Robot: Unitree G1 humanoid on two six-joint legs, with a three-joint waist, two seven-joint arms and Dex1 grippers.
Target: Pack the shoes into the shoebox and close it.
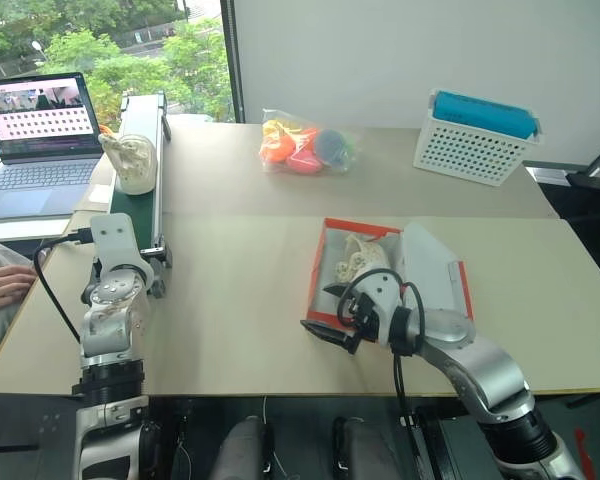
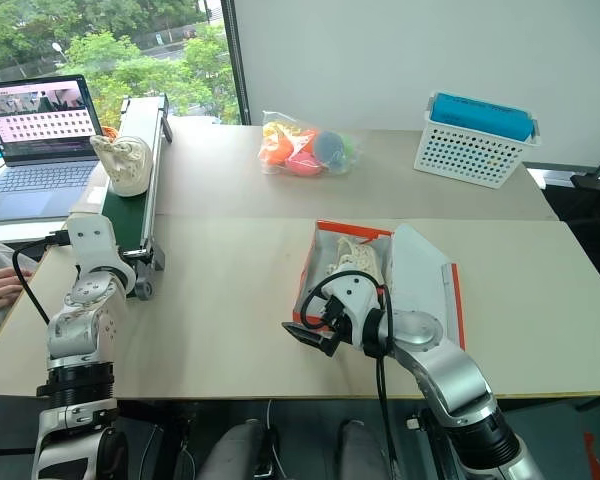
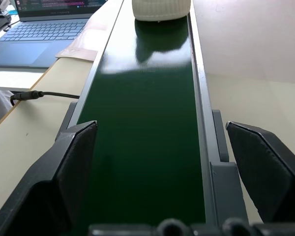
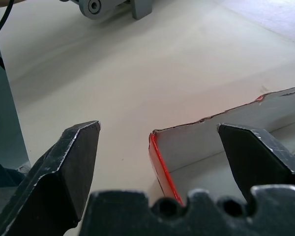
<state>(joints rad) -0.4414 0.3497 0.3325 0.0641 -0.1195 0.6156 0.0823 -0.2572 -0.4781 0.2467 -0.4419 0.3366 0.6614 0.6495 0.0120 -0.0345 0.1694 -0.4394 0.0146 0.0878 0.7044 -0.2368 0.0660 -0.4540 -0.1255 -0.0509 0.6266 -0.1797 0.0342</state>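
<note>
**One shoe boxed, one riding the belt**

I risk the second shoe (image 1: 130, 160) toppling off the conveyor (image 3: 142, 123) if my left gripper (image 3: 160, 172), jaws spread, closes late. That shoe sits well ahead of those jaws. My right gripper (image 4: 157, 152), also spread, straddles the shoebox (image 1: 322, 270) corner; it could nudge it.

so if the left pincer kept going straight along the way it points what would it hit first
Likely the cream shoe standing on the green conveyor belt. The open left pincer points along the belt, and nothing lies between; its height over the belt is hard to judge.
</note>
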